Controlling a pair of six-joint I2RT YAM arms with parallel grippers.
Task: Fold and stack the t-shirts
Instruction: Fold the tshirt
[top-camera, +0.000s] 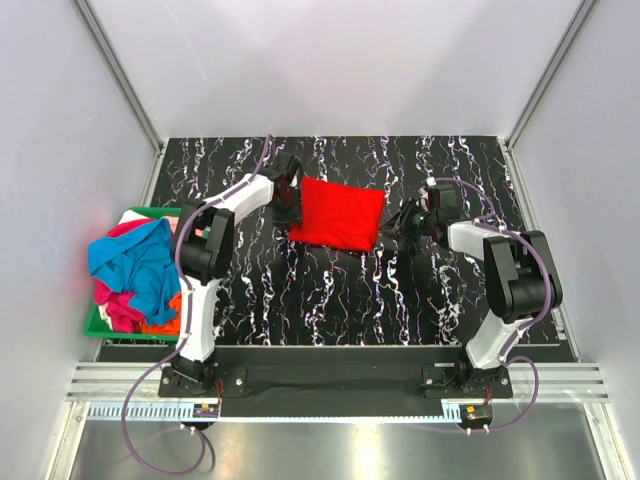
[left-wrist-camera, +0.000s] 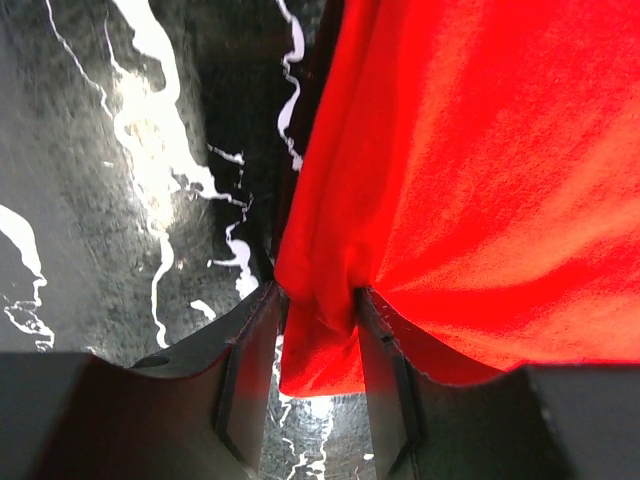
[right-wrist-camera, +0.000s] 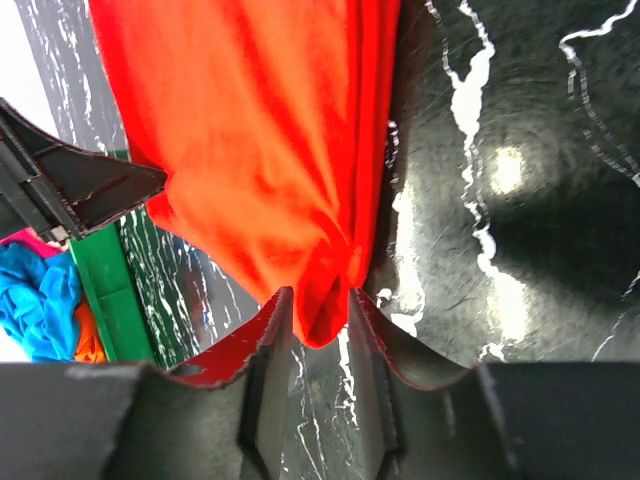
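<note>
Black marbled table (top-camera: 330, 300), upper centre of the overhead frame: the red t-shirt (top-camera: 337, 213) spans between left gripper (left-wrist-camera: 315, 325) and right gripper (right-wrist-camera: 320, 315), the left clamped on a bunched corner, the right open at another. The left pinch takes little cloth; uneven pull could slip a corner and undo the fold.

the left tool (left-wrist-camera: 318, 305) pinches a bunched corner of the red t-shirt (left-wrist-camera: 480, 180), which spreads toward 1 o'clock; black white-veined tabletop (left-wrist-camera: 110, 220) lies at 9 o'clock.
</note>
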